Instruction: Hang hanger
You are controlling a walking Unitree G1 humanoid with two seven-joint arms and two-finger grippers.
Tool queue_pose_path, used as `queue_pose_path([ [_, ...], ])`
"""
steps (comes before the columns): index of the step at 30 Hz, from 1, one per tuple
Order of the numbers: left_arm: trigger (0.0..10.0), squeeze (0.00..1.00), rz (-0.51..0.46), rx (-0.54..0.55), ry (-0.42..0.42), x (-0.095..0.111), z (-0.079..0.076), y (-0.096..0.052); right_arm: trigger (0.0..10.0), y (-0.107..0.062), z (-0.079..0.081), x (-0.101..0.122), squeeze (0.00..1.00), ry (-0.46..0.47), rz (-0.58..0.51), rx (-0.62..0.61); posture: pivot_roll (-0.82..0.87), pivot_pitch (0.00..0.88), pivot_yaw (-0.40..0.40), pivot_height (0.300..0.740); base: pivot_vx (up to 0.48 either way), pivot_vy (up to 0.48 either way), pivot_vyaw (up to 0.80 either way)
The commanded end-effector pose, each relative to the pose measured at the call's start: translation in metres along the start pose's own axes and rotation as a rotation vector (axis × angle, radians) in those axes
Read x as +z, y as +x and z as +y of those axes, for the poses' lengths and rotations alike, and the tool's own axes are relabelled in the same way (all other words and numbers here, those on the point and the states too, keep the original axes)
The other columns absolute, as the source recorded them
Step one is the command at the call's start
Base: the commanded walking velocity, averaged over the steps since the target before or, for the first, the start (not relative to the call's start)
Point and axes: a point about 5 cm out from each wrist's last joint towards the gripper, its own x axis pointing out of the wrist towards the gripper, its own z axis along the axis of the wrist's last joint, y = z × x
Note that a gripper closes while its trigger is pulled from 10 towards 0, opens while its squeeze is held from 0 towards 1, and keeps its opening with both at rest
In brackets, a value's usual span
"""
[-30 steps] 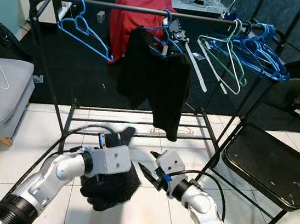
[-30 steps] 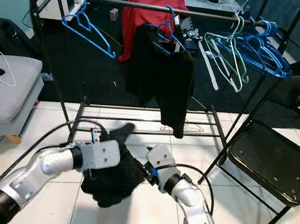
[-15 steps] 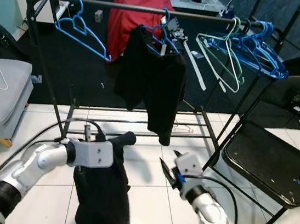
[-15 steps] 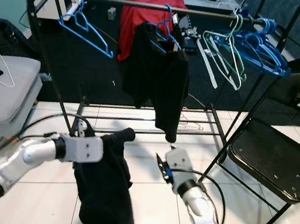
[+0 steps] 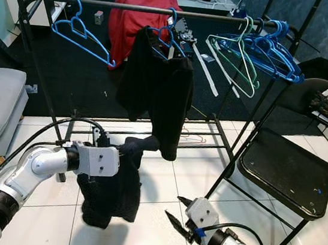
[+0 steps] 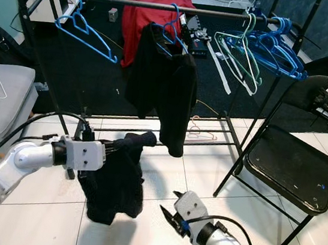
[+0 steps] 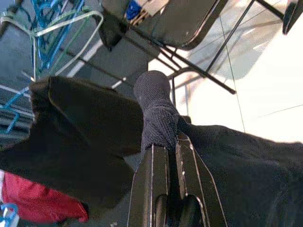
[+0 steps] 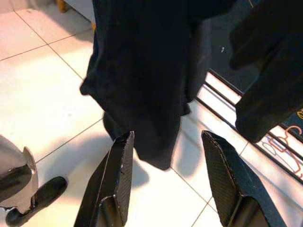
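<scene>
Left end effector [image 7: 166,147] clamped on black garment [image 5: 110,188], grip plain at wrist; right end effector [image 8: 168,182] apart.

My head views are evenly bright and sharp, with no motion blur. Light falls from above onto the white floor tiles [image 5: 162,183], which shine with soft glare, strongest between my two arms; the folding chair's seat carries a dull sheen. The black garment [image 5: 110,185] I hold throws a soft shadow on the tiles beneath it. The dark carpet [image 5: 84,82] behind the rack reads dim, and black fabric loses its folds there. Straight rails bow slightly toward the picture edges. My left wrist view is washed out where the tiles blaze white; my own fingers [image 7: 156,184] look soft, too close for focus. My right wrist view glows pinkish on the tiles, fingers [image 8: 116,175] slightly blurred.
</scene>
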Motion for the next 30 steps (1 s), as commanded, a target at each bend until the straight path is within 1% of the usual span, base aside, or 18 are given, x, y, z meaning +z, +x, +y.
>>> queue_pose_path([
  [1,10.0,0.03,-0.051,-0.035,0.07,0.008,0.006,0.0,10.0,0.002,0.008,-0.006,0.0,-0.041,0.041,0.035,-0.12,0.09,-0.051,0.74,0.0,0.0,0.0],
  [3,10.0,0.03,-0.051,-0.035,0.07,0.008,0.006,0.0,10.0,0.002,0.008,-0.006,0.0,-0.041,0.041,0.035,-0.12,0.09,-0.051,0.74,0.0,0.0,0.0],
  [5,10.0,0.03,-0.063,-0.045,0.115,0.008,0.01,0.003,10.0,0.018,0.03,-0.012,0.0,-0.076,0.118,0.117,-0.12,0.088,-0.047,0.74,0.0,0.0,0.0],
  [6,10.0,0.03,-0.063,-0.045,0.115,0.008,0.01,0.003,10.0,0.018,0.03,-0.012,0.0,-0.076,0.118,0.117,-0.12,0.088,-0.047,0.74,0.0,0.0,0.0],
  [8,10.0,0.04,-0.077,-0.014,0.137,0.009,0.017,0.007,10.0,0.037,0.054,-0.014,0.0,-0.062,0.206,0.195,-0.12,0.09,-0.042,0.74,0.0,0.0,0.0],
  [13,10.0,0.04,-0.108,0.01,0.153,0.013,0.021,0.008,10.0,0.044,0.06,-0.016,0.0,-0.062,0.269,0.193,-0.11,0.09,-0.04,0.74,0.0,0.0,0.0],
  [15,10.0,0.04,-0.17,0.061,0.181,0.02,0.029,0.009,10.0,0.052,0.039,-0.008,0.0,-0.059,0.245,-0.025,-0.11,0.089,-0.039,0.74,0.0,0.0,0.0],
  [16,10.0,0.04,-0.17,0.061,0.181,0.02,0.029,0.009,10.0,0.052,0.039,-0.008,0.0,-0.059,0.245,-0.025,-0.11,0.089,-0.039,0.74,0.0,0.0,0.0],
  [17,10.0,0.04,-0.202,0.097,0.188,0.024,0.033,0.009,10.0,0.055,0.028,-0.003,0.0,-0.069,0.22,-0.137,-0.11,0.089,-0.039,0.74,0.0,0.0,0.0],
  [18,10.0,0.04,-0.202,0.097,0.188,0.024,0.033,0.009,10.0,0.055,0.028,-0.003,0.0,-0.069,0.22,-0.137,-0.11,0.089,-0.039,0.74,0.0,0.0,0.0],
  [20,10.0,0.04,-0.233,0.121,0.19,0.028,0.036,0.009,10.0,0.057,0.011,0.006,0.0,-0.084,0.167,-0.294,-0.11,0.088,-0.039,0.74,0.0,0.0,0.0],
  [22,10.0,0.04,-0.233,0.121,0.19,0.028,0.036,0.009,10.0,0.057,0.011,0.006,0.0,-0.084,0.167,-0.294,-0.11,0.088,-0.039,0.74,0.0,0.0,0.0],
  [24,10.0,0.03,-0.231,0.083,0.171,0.027,0.028,0.012,10.0,0.021,-0.047,0.028,0.0,-0.021,-0.07,-0.588,-0.11,0.077,-0.039,0.74,0.0,0.0,0.0],
  [25,10.0,0.03,-0.231,0.083,0.171,0.027,0.028,0.012,10.0,0.021,-0.047,0.028,0.0,-0.021,-0.07,-0.588,-0.11,0.077,-0.039,0.74,0.0,0.0,0.0],
  [26,10.0,0.03,-0.233,0.075,0.162,0.027,0.025,0.013,10.0,0.0,-0.07,0.038,0.0,0.003,-0.186,-0.66,-0.11,0.073,-0.039,0.74,0.0,0.0,0.0],
  [27,10.0,0.03,-0.233,0.075,0.162,0.027,0.025,0.013,10.0,0.0,-0.07,0.038,0.0,0.003,-0.186,-0.66,-0.11,0.073,-0.039,0.74,0.0,0.0,0.0],
  [29,10.0,0.04,-0.238,0.069,0.16,0.027,0.022,0.014,10.0,-0.009,-0.081,0.057,0.0,0.021,-0.342,-0.613,-0.11,0.068,-0.042,0.74,0.0,0.0,0.0],
  [30,10.0,0.04,-0.238,0.069,0.16,0.027,0.022,0.014,10.0,-0.009,-0.081,0.057,0.0,0.021,-0.342,-0.613,-0.11,0.068,-0.042,0.74,0.0,0.0,0.0],
])
